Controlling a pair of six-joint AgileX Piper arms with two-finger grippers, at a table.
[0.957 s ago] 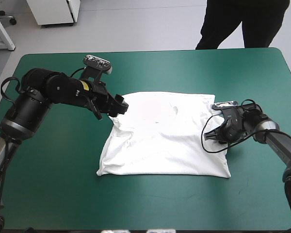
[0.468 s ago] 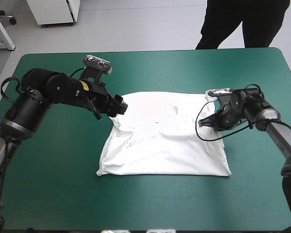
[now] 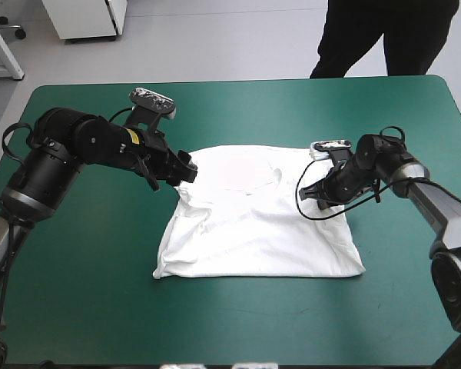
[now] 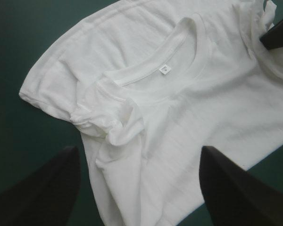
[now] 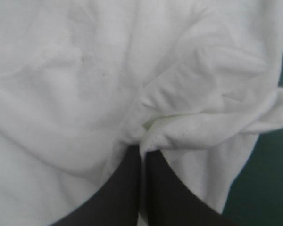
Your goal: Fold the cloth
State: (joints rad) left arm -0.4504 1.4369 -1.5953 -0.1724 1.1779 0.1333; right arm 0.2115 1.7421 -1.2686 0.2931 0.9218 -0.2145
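At the left of the desk [image 3: 77, 292], over its teal-green cover: the left gripper [image 3: 186, 171], reaching in above the far-left corner of the T-shirt [image 3: 253, 231]. In the left wrist view, black fingers [image 4: 42, 188] spread wide, bases out toward the corners, with nothing held between them. Under the gap, only cloth and a strip of teal-green. Not touching the cloth but hanging well above it. Ahead of the left gripper [image 4: 139, 153]: a bunched, rumpled sleeve [image 4: 108, 117], then the round collar [image 4: 188, 33] with a small label [image 4: 165, 69] inside its back.

Across the middle of the desk: the T-shirt, white, spread mostly flat, collar toward the far edge and hem toward the near edge. Left side creased and drawn in a little, near-left corner running out to a point.

At the right: the right gripper [image 3: 316, 192], low over the far-right part of the T-shirt, just inside its right edge. In the right wrist view, fingers [image 5: 122, 188] all but closed, meeting in one pointed arch, with a ridge of the T-shirt [image 5: 61, 94] pinched at the tips of the right gripper [image 5: 141, 149]. Folds gathering toward that pinch, and a sliver of teal-green past the cloth's edge. Also in the left wrist view: the right gripper [image 4: 278, 35], black, at the far side of the T-shirt [image 4: 217, 103].
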